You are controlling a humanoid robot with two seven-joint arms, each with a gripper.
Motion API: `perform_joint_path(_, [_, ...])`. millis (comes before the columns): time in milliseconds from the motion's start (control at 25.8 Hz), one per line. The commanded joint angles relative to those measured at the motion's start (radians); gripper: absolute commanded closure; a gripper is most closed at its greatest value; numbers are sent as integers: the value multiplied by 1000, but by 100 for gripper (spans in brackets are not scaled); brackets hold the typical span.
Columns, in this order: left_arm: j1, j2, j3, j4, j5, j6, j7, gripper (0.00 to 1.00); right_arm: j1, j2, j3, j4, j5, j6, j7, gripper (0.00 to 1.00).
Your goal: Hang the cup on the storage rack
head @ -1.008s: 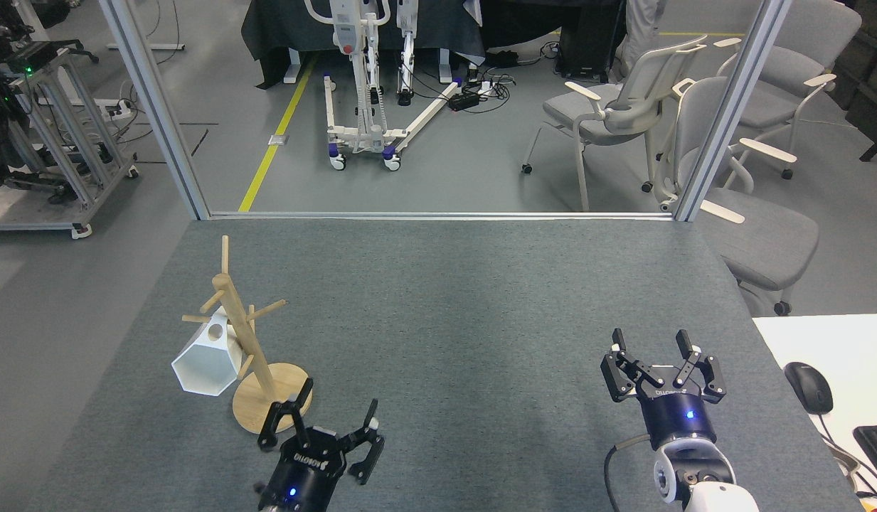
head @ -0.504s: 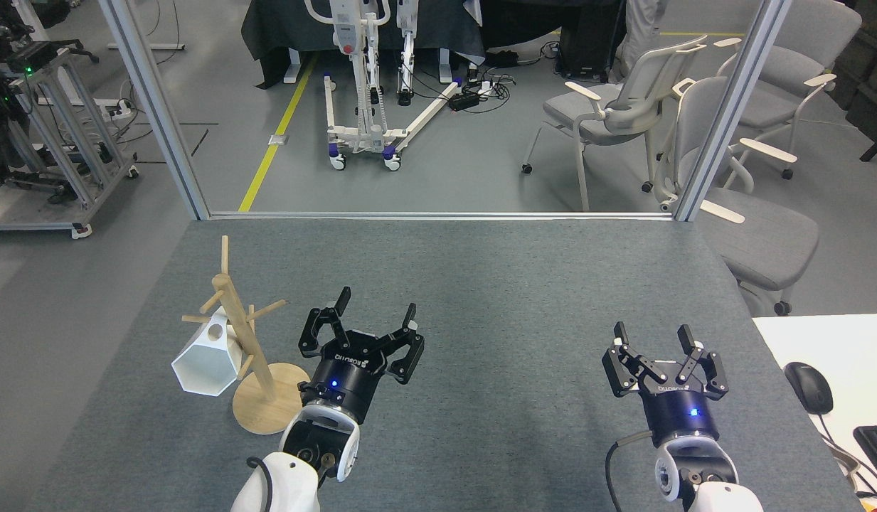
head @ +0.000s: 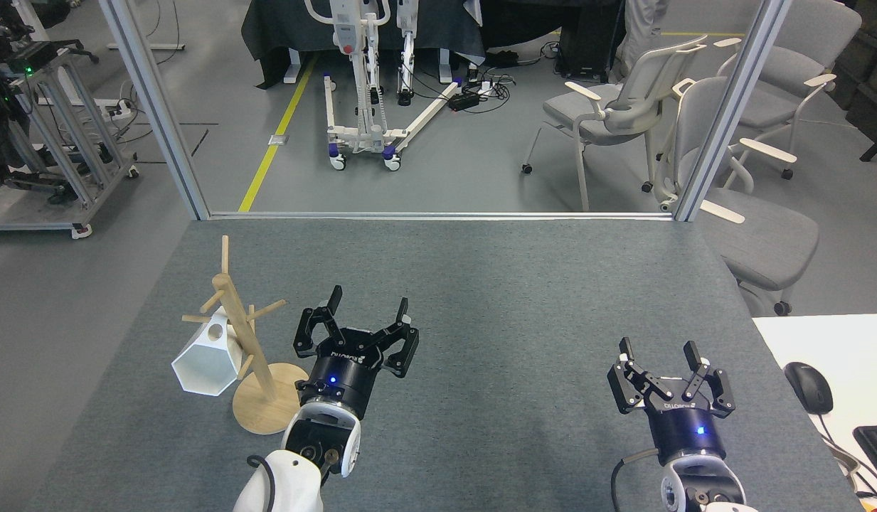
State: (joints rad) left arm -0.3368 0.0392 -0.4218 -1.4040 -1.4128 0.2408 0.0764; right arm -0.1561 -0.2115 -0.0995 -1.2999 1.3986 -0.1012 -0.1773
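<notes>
Hanging on storage rack (head: 242, 341): cup (head: 205, 361). L tool (head: 367, 307), R tool (head: 659, 349) both spread wide, empty.

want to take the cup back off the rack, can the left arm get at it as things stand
Probably yes. The cup hangs on the far side of the storage rack from the left gripper, whose jaws are open and empty. The post and pegs stand between, so it would likely need to come around them.
</notes>
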Motion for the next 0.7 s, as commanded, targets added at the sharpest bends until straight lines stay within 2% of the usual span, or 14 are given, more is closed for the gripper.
perform_joint_path(0, [1,2,0,0,0,-2,9,1,6,0,0,-9,0,0,-2,1])
perform_joint_path(659, [-2,7,2,5,0,-9,6,1,18,1,7,-12,0,0,-2,1])
